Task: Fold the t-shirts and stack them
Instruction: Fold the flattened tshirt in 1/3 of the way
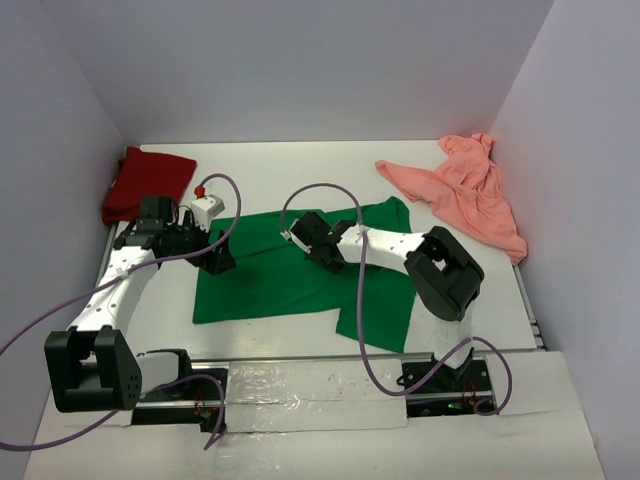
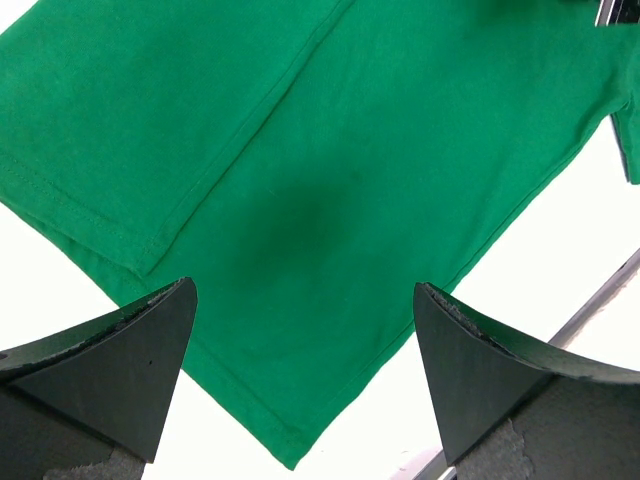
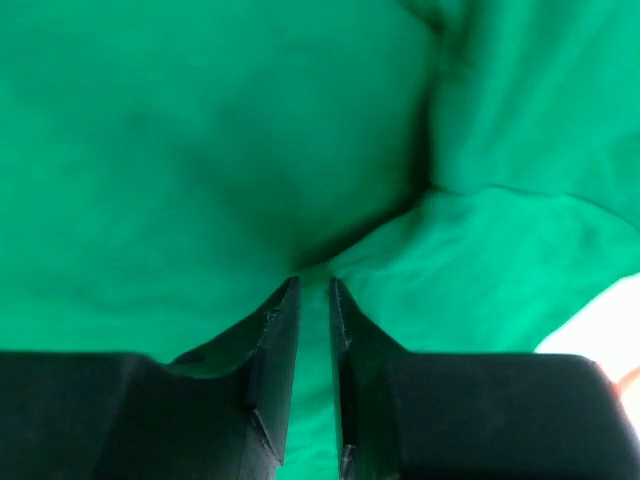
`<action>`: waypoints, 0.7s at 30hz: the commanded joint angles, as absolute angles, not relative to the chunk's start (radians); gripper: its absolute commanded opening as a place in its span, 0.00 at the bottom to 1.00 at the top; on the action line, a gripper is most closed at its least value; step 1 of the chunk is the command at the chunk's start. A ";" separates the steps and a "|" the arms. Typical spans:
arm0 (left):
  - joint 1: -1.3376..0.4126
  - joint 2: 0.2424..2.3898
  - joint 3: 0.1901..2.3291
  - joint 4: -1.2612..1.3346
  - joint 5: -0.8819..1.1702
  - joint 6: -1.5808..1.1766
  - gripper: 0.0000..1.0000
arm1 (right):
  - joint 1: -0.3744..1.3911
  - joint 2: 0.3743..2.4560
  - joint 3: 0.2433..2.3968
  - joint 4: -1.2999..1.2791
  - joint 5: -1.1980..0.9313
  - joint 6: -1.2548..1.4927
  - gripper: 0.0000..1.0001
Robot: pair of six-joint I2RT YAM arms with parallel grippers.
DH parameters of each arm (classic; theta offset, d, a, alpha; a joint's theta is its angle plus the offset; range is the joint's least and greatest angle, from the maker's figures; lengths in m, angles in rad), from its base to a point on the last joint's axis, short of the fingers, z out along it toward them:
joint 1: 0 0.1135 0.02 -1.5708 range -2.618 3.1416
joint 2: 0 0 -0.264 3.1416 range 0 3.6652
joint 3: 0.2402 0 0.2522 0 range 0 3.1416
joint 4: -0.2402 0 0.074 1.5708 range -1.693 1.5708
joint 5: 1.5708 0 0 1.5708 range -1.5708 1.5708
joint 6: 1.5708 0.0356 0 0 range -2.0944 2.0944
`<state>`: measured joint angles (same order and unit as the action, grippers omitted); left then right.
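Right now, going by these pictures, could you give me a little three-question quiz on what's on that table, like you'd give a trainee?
1. True or false: the left gripper stands wide open over the green t-shirt.
2. Which t-shirt lies crumpled in the far right corner? A) green B) dark red C) salmon-pink
3. How many t-shirts lie on the table?

Key: 1 true. 2 C, the salmon-pink t-shirt. 3 three; the dark red t-shirt sits at the far left.
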<state>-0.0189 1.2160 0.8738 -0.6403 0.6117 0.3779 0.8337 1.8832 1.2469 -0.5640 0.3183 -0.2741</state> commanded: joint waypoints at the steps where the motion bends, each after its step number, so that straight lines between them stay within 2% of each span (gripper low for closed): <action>1: -0.025 1.197 0.880 -0.650 0.664 0.396 0.99 | 0.842 1.868 1.287 -0.614 0.195 -0.258 0.34; 3: -0.025 1.198 0.882 -0.655 0.669 0.399 0.99 | 0.841 1.859 1.289 -0.620 0.157 -0.256 0.39; 7: -0.025 1.200 0.887 -0.676 0.693 0.426 0.99 | 0.839 1.816 1.270 -0.600 0.055 -0.273 0.41; 13: -0.025 1.216 0.902 -0.753 0.784 0.531 0.99 | 0.830 1.550 1.161 -0.428 0.100 -0.291 0.42; 14: -0.025 1.223 0.908 -0.770 0.781 0.540 0.92 | 0.822 1.483 1.157 -0.426 0.095 -0.291 0.43; 16: -0.023 1.253 0.936 -0.830 0.763 0.589 0.90 | 0.815 1.434 1.163 -0.443 0.107 -0.278 0.47; 17: -0.021 1.262 0.945 -0.875 0.703 0.597 0.75 | 0.810 1.419 1.170 -0.483 0.120 -0.270 0.47; 20: -0.002 1.269 0.954 -0.975 0.626 0.661 0.62 | 0.778 1.356 1.166 -0.538 0.115 -0.242 0.48; 21: 0.027 1.264 0.951 -0.994 0.586 0.692 0.61 | 0.755 1.312 1.155 -0.544 0.107 -0.238 0.47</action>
<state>-0.0105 1.2690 0.9085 -0.8551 0.6647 0.5835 0.7956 1.3647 1.1641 -0.5026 0.1070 -0.2687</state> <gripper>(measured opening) 0.628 0.474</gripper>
